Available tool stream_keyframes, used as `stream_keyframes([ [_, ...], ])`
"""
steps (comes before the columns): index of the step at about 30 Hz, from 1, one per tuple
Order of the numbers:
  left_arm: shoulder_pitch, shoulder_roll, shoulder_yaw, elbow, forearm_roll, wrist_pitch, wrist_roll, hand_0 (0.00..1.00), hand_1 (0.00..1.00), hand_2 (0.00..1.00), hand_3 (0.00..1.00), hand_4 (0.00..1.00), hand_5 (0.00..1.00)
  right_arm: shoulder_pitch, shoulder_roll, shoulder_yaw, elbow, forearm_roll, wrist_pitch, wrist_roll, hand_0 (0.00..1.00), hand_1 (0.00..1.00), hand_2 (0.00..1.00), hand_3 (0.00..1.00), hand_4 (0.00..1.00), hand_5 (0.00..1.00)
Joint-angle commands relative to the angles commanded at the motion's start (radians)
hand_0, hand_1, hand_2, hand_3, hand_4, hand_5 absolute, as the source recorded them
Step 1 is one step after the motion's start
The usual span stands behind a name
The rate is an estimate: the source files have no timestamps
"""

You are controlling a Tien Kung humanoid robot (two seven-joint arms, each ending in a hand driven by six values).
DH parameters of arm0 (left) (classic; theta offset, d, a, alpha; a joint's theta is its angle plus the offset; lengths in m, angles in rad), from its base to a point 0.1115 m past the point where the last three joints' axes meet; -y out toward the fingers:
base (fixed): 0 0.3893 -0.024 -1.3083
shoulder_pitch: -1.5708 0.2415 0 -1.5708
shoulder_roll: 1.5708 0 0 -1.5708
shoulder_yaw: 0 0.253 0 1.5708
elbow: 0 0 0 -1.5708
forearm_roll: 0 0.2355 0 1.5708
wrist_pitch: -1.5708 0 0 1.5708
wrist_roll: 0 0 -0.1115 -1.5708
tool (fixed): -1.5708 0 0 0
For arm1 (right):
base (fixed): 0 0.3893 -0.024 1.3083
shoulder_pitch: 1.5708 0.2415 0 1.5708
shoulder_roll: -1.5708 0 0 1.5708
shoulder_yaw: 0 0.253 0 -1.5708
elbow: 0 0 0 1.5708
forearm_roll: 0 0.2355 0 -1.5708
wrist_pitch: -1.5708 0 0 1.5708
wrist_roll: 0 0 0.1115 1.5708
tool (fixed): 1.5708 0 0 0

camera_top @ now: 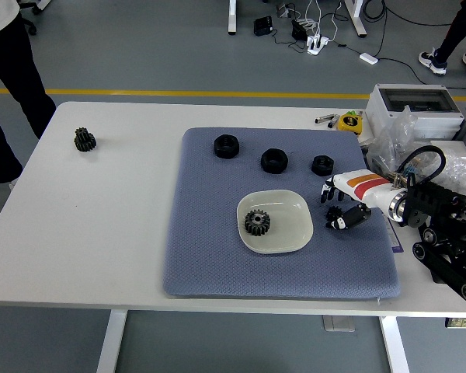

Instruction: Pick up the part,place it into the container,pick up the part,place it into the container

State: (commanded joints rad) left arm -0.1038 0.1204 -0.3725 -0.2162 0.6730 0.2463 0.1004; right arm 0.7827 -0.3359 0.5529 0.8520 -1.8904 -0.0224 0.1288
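The right hand hangs low over the blue mat's right side, fingers curled around a small black part, though I cannot tell if they grip it. Just left sits the white dish, one gear inside. Open mat lies nearer.

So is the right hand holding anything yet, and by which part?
Cannot tell: the right hand is down over the small gear on the mat, which its fingers partly hide.
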Motion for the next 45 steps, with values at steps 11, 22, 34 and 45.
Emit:
stream_keyframes([
  [11, -0.001, -0.001, -0.003, -0.001, 0.009, -0.002, 0.002, 0.655, 0.655, 0.624, 0.557, 0.597, 0.498, -0.003, -0.001, -0.004, -0.007, 0.001, 0.003, 0.001, 0.376, 0.449, 0.515, 0.502, 0.576, 0.115],
  [22, -0.006, 0.000, 0.003, -0.001, -0.001, -0.001, -0.002, 0.655, 0.655, 0.623, 0.557, 0.597, 0.498, -0.007, -0.013, 0.001, 0.006, -0.010, 0.012, -0.002, 0.358, 0.417, 0.478, 0.491, 0.588, 0.030],
  [34, -0.005, 0.000, 0.003, 0.000, -0.004, -0.001, -0.003, 0.654, 0.655, 0.624, 0.557, 0.597, 0.498, -0.010, -0.026, 0.013, 0.059, -0.015, 0.015, -0.005, 0.300, 0.402, 0.459, 0.487, 0.652, 0.002],
  [45, -0.005, 0.002, 0.000, 0.001, -0.003, -0.001, -0.002, 0.654, 0.654, 0.625, 0.557, 0.597, 0.498, -0.008, -0.039, 0.048, 0.152, -0.048, 0.011, -0.014, 0.288, 0.401, 0.457, 0.488, 0.666, 0.002],
])
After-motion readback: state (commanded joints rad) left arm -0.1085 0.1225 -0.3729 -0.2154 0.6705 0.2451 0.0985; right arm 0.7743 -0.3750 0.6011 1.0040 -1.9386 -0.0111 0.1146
